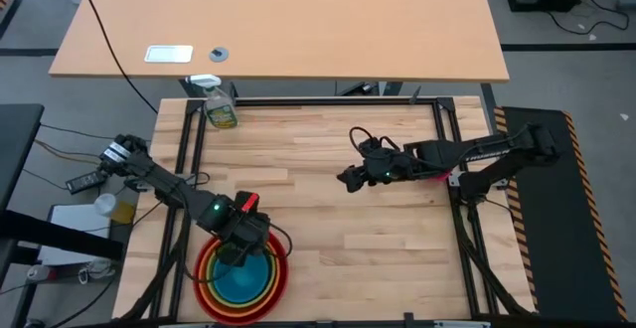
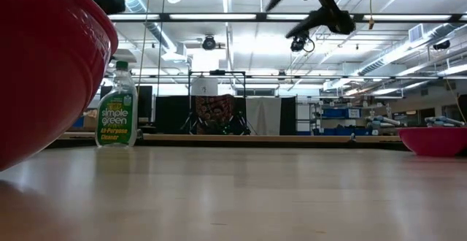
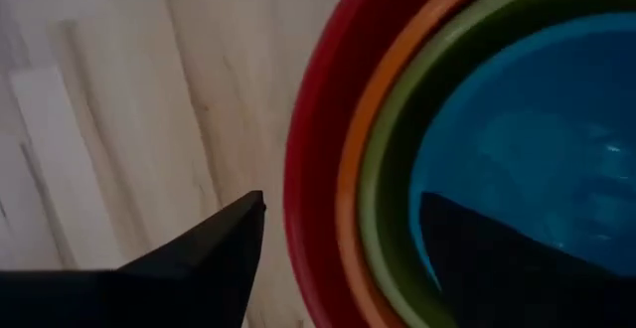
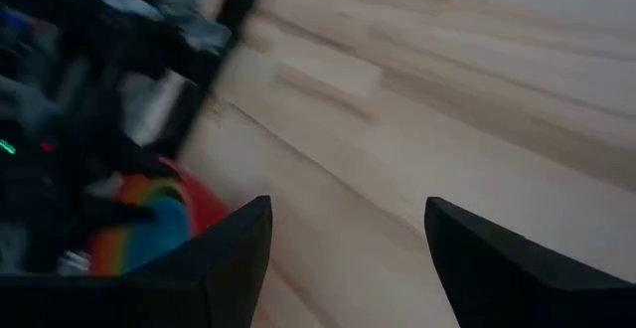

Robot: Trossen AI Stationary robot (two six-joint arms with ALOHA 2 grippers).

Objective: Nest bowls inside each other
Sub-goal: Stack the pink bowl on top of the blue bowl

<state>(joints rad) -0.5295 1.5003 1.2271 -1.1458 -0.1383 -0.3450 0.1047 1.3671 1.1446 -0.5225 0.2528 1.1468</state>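
Observation:
Near the table's near left corner stands a nested stack: a red bowl outermost, then orange, lime green and blue innermost. My left gripper hangs open above the stack's far rim, pointing down. One finger is outside the red rim and the other over the blue bowl. A magenta pink bowl sits on the table at the right, mostly hidden under my right arm in the high view. My right gripper hovers open above the table's middle with nothing between its fingers.
A yellow-green spray bottle stands upright at the far left corner. Black frame rails run along the table's sides. Bare wood lies between the stack and the right arm.

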